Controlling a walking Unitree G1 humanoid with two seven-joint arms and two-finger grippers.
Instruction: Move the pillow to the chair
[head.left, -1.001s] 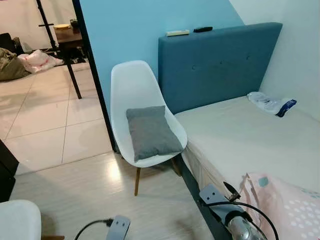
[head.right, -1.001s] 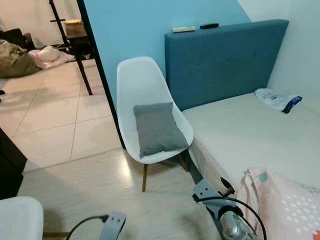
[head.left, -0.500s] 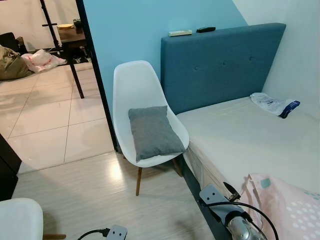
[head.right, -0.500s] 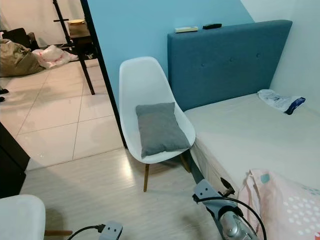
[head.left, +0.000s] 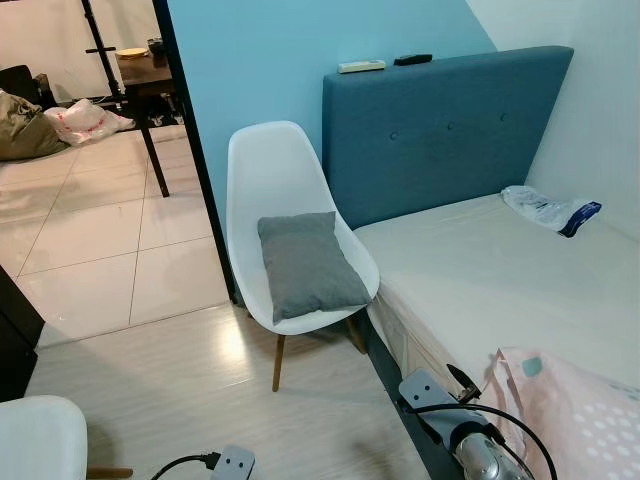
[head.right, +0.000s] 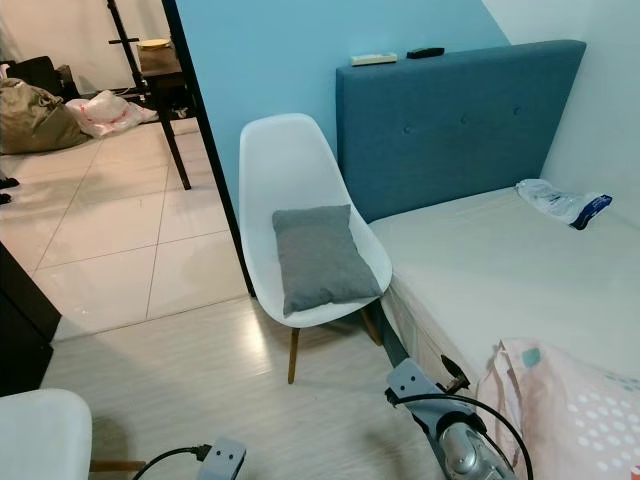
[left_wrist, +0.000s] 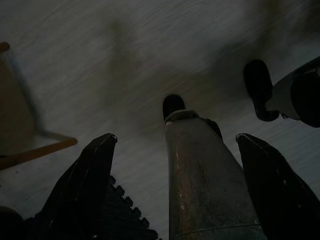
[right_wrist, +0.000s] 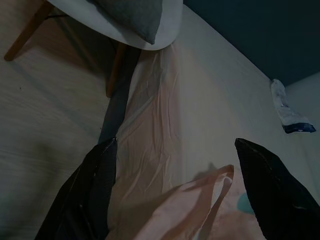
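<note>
A grey pillow (head.left: 308, 264) lies on the seat of a white shell chair (head.left: 270, 170) with wooden legs, which stands against the blue wall beside the bed. The pillow (right_wrist: 137, 14) and the chair seat's edge (right_wrist: 170, 27) are seen again in the right wrist view. My right gripper (right_wrist: 176, 142) is open and holds nothing; it hangs over the bed's near edge and a pink cover. My left gripper (left_wrist: 177, 136) is open too, pointing down at the floor beside my own leg. Both arms hang low in front of me.
A bed (head.left: 500, 280) with a blue headboard (head.left: 440, 130) fills the right side, with a plastic packet (head.left: 545, 208) on it and a pink dotted cover (head.left: 575, 410) close by. A second white chair (head.left: 40, 440) is at the near left. A doorway opens onto a tiled room with a dark table (head.left: 145, 75).
The camera has shifted slightly, so the scene sits a little further right. My left arm has sunk a little lower. The pillow and the chair have not moved.
</note>
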